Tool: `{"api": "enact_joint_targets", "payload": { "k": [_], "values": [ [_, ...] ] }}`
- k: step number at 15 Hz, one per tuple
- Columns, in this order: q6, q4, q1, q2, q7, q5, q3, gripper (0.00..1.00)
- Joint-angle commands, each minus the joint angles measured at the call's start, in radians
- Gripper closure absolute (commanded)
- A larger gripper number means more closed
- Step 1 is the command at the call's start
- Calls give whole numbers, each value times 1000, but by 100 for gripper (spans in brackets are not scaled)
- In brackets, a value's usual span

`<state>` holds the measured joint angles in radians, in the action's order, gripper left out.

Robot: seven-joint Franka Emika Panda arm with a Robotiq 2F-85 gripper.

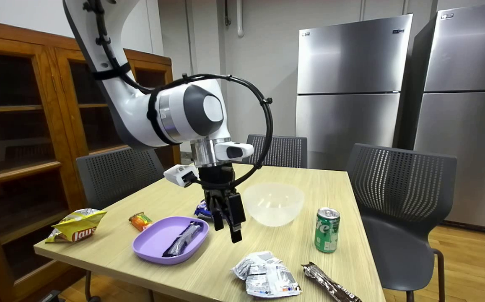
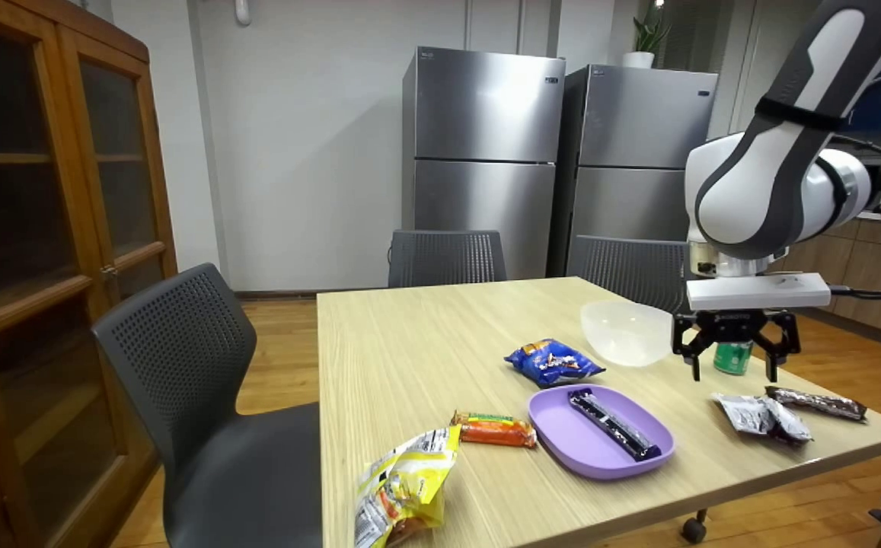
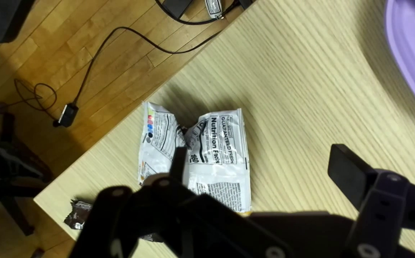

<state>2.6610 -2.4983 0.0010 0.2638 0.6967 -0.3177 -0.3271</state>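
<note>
An empty hand (image 2: 734,371), spread wide, hangs over the table (image 2: 425,335) near a crumpled packet (image 3: 218,143) that lies by the edge, apparently not yet picked up, while a dark bar (image 2: 614,425) already rests on the purple plate (image 2: 562,435).

A pale grey wall (image 2: 295,167) rose behind two stainless-steel refrigerators (image 2: 486,114), both carrying a soft glare. At the left in both exterior views stood a glazed brown wooden cabinet (image 2: 84,213). Dark grey chairs (image 1: 397,218) with perforated backs stood around the light wood surface (image 2: 410,342) on a honey-coloured plank floor (image 2: 284,342).
</note>
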Motion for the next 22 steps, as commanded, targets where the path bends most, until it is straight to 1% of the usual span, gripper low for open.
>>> {"api": "enact_joint_targets", "payload": {
  "k": [1, 3, 8, 12, 22],
  "values": [
    [17, -35, -29, -28, -50, 19, 5, 0],
    [29, -44, -40, -20, -46, 26, -4, 0],
    [41, -53, -93, -10, -76, 96, -18, 0],
    [46, -28, -118, 25, -80, 143, -30, 0],
    [34, 64, -116, 153, -71, 248, -44, 0]
  ]
}}
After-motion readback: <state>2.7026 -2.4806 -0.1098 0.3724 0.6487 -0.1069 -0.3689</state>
